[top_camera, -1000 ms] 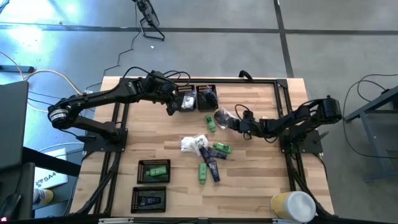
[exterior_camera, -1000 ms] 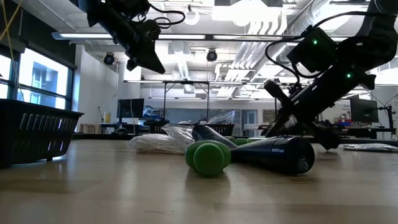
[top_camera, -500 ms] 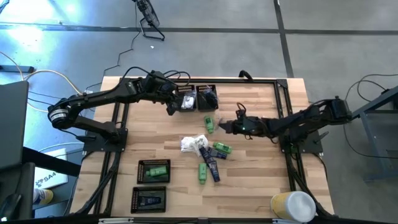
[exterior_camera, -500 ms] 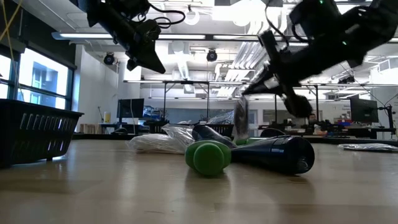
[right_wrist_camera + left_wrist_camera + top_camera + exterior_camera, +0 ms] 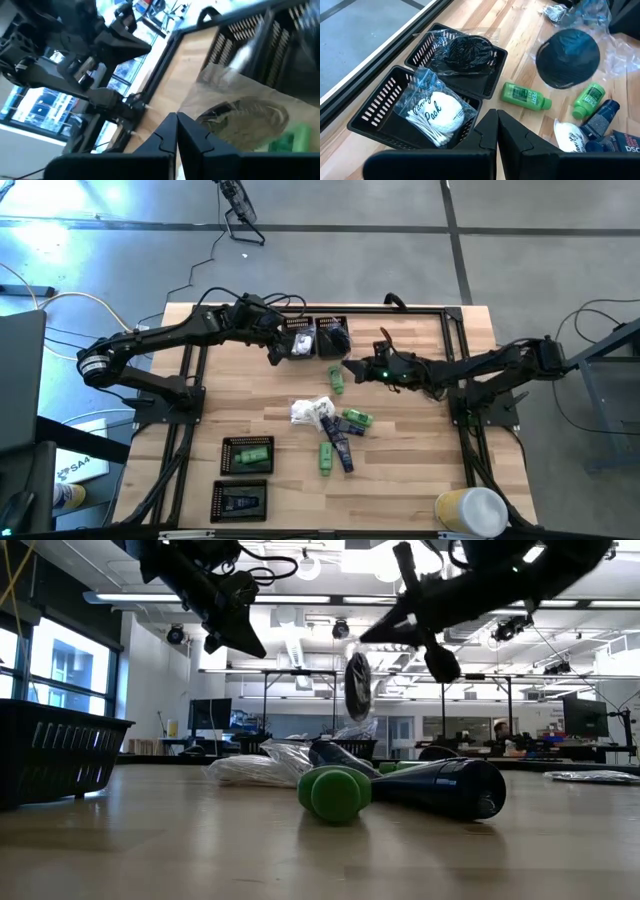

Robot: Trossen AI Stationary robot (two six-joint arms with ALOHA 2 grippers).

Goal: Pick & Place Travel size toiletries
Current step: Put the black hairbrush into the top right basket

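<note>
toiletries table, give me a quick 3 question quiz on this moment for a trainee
1. True or false: the right gripper holds a green tube.
2. What lies in the tray beside the one with the dark bagged piece? A) navy tube B) packet of cotton swabs C) nothing
3. Fill in: the left gripper hangs shut above the ___ trays.

Key:
1. False: it is shut on a dark round piece in a clear bag, lifted off the table.
2. B
3. back (far-edge)
</note>
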